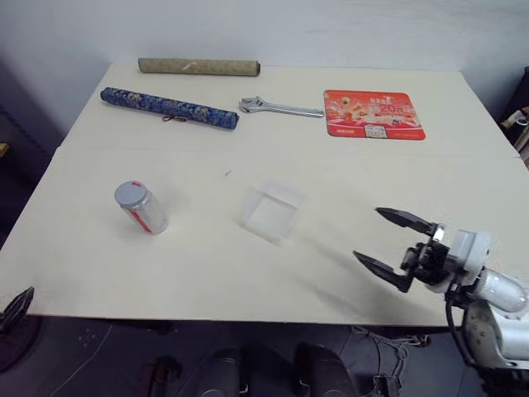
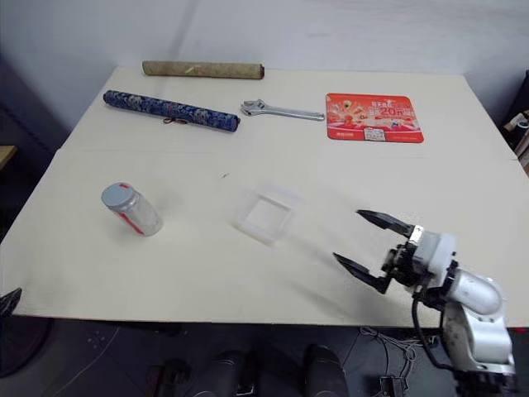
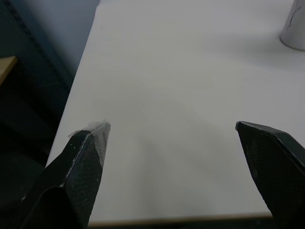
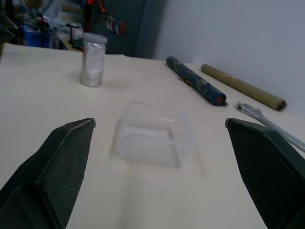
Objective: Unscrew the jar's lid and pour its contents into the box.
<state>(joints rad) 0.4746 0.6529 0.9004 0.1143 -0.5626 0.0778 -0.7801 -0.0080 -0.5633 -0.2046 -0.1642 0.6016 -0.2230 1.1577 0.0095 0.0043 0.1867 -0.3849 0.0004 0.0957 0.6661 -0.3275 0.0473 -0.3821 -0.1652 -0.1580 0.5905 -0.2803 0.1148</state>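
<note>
While the jar (image 1: 141, 208) stands upright on the table (image 1: 207, 265), at about 9 o'clock from the box (image 1: 273, 210) and well apart from it, its build suggests how it should be taken. It looks small, light and rigid, with smooth clear walls that could slip between hard fingers; the side, with a narrow red strip running down it, is probably the surest place to clamp, leaving the lid (image 1: 131, 193) free for the other claw to turn. The grey lid is flat and shallow, so a grip on its rim gives little purchase and may skid. The contents cannot be made out inside the jar from any view.

The box sits near the table's middle, translucent and thin-walled; it looks light enough to slide if bumped, and its edges fade into the pale table, so its exact rim is hard to read.

At 4 o'clock from the box, the right claw (image 1: 392, 242) hovers with its fingers spread wide, holding nothing. The left claw (image 3: 174, 157) is likewise spread and empty over the table's near-left edge, with the base of a pale object, probably the jar, cut off at the picture's corner.

At 12 o'clock lie a wrench (image 1: 279, 107), a red printed mat (image 1: 373, 114), a blue patterned roll (image 1: 169, 107) and a tan roll (image 1: 198, 66).
</note>
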